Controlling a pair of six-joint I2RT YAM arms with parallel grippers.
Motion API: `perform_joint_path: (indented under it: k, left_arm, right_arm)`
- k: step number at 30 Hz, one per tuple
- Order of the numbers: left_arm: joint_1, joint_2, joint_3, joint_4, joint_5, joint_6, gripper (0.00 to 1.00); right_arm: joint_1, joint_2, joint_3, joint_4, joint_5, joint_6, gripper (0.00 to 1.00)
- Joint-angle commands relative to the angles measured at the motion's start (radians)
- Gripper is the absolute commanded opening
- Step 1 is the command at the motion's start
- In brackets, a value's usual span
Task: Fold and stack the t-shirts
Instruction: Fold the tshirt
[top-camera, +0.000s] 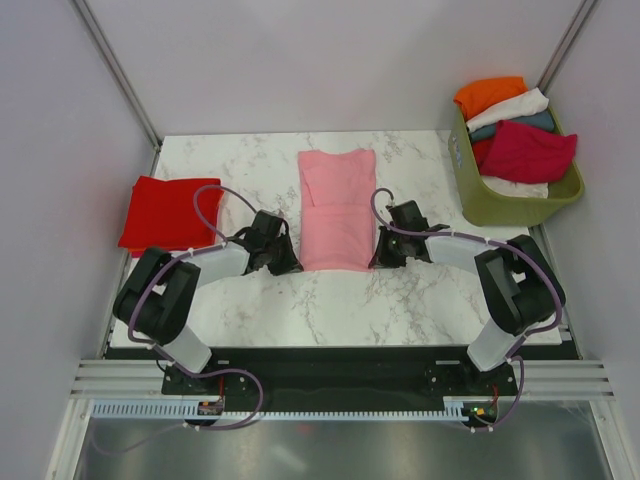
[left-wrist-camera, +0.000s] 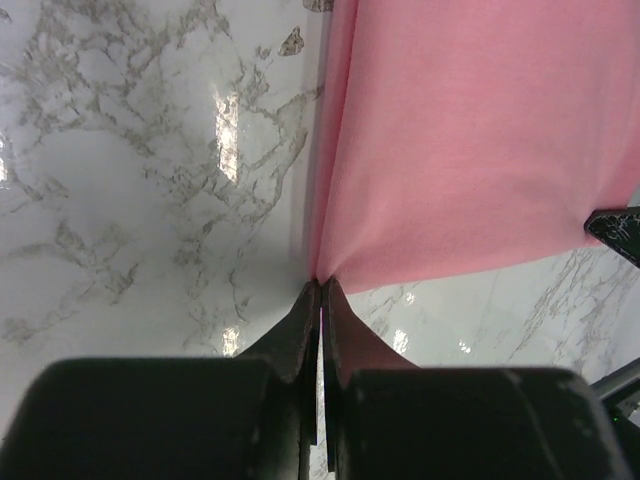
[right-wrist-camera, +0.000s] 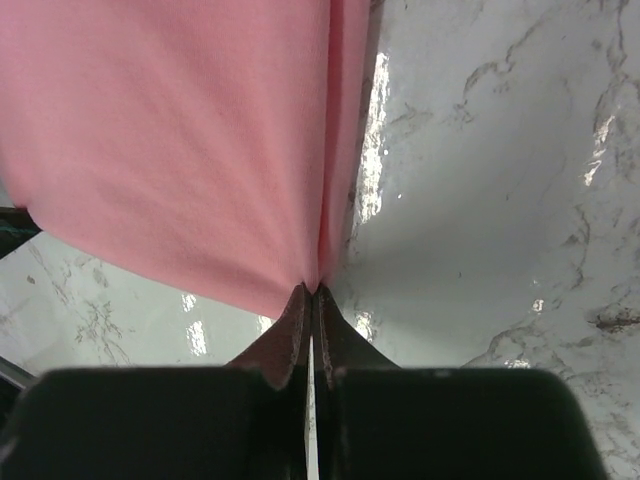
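A pale pink t-shirt (top-camera: 337, 208) lies folded into a long narrow strip in the middle of the marble table (top-camera: 250, 300). My left gripper (top-camera: 290, 264) is shut on its near left corner, and the pink cloth (left-wrist-camera: 470, 130) fans out from the pinched tips (left-wrist-camera: 320, 284). My right gripper (top-camera: 380, 260) is shut on the near right corner, where the cloth (right-wrist-camera: 180, 140) bunches into the tips (right-wrist-camera: 312, 290). A bright red t-shirt (top-camera: 165, 213) lies folded flat at the table's left edge.
An olive-green basket (top-camera: 500, 205) stands at the back right, heaped with orange (top-camera: 488, 95), white, teal and crimson (top-camera: 530, 152) shirts. Grey walls close in the table on three sides. Both arm bases sit at the near edge.
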Motion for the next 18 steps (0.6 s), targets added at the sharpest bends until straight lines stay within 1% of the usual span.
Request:
perform_joint_path:
  k: [1,10,18]
  left_arm:
    - [-0.004,-0.026,0.005,0.013,-0.007,0.006,0.02]
    - [-0.004,-0.207,-0.04,-0.06,-0.007,0.023,0.02]
    - [-0.007,-0.386,-0.081,-0.125,0.033,0.012,0.02]
  right_arm:
    - [0.004,-0.031,-0.004,-0.024,-0.009,-0.001,0.0]
    - [0.006,-0.203,-0.024,-0.096,-0.058,-0.002,0.0]
    - [0.007,-0.369,-0.043,-0.192,-0.077,-0.013,0.0]
